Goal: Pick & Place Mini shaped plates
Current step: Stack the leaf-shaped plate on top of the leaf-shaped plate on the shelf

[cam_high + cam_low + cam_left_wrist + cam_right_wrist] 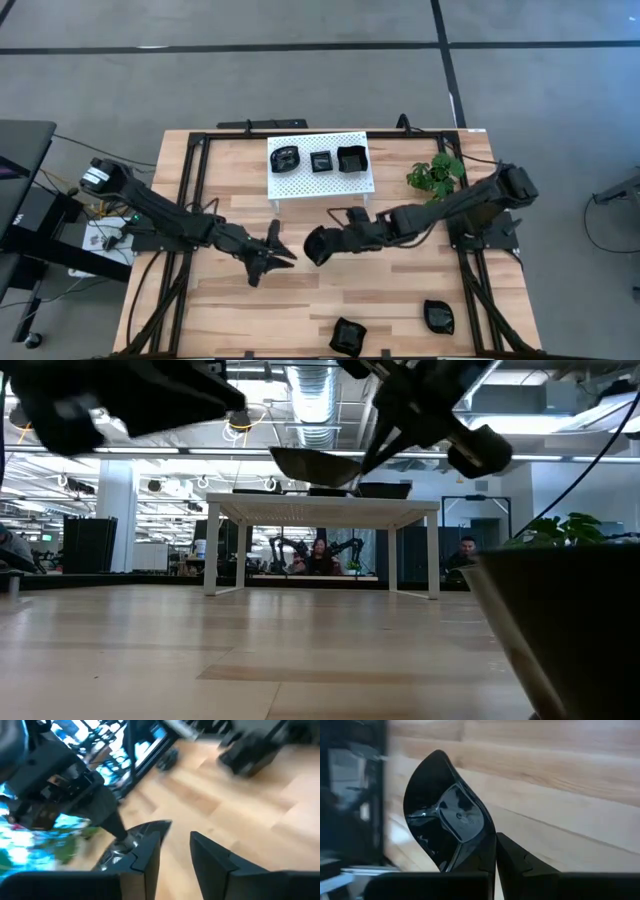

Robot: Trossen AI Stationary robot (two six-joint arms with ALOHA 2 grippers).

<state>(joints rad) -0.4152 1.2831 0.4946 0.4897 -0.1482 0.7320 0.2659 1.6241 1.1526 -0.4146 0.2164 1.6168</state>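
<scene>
The left wrist view is smeared. The right gripper (318, 246) has its jaws clenched on a glossy black wavy-rimmed mini plate (447, 827), mid-bench above the wood; the left gripper (283, 250), jaws parted and empty, is just beside.

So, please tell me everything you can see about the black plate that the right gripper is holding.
The plate is a small glossy black dish with a raised, curving rim and a flatter centre that mirrors the lights; it looks like glazed ceramic or plastic. The right gripper is shut on its edge and holds it in the air above the middle of the table, tilted on its side, in front of the white rack. The open left gripper is close beside it; I cannot tell whether it touches the plate.
</scene>
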